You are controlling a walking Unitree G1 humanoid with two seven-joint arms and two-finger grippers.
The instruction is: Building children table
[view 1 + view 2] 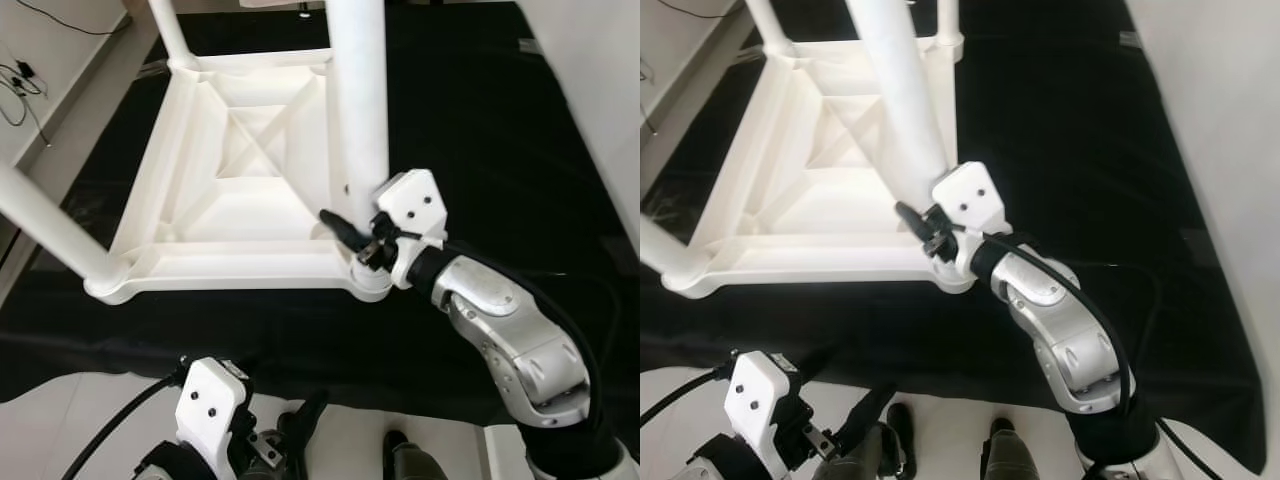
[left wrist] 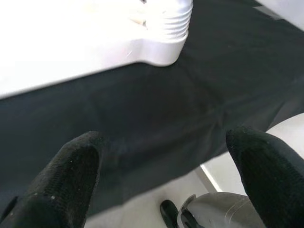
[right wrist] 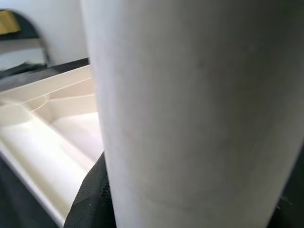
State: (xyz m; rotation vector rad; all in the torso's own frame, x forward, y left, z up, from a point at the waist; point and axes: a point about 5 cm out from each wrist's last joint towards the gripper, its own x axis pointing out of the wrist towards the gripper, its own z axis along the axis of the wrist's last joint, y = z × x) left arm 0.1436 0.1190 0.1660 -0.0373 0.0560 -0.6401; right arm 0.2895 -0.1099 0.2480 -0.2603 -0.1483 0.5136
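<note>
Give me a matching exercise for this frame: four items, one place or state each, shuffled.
1. right gripper
2. left gripper
3. tabletop
4. black cloth

A. upside down, legs pointing up
B. spread under the table
C. closed around the near-right table leg at its base
D. open, held low, near the robot's body

Pairs: 1-C, 2-D, 3-A, 4-B

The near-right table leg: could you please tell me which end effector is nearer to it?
Right. The right end effector is at the base of the leg; the left end effector hangs low, apart from the upturned table.
</note>
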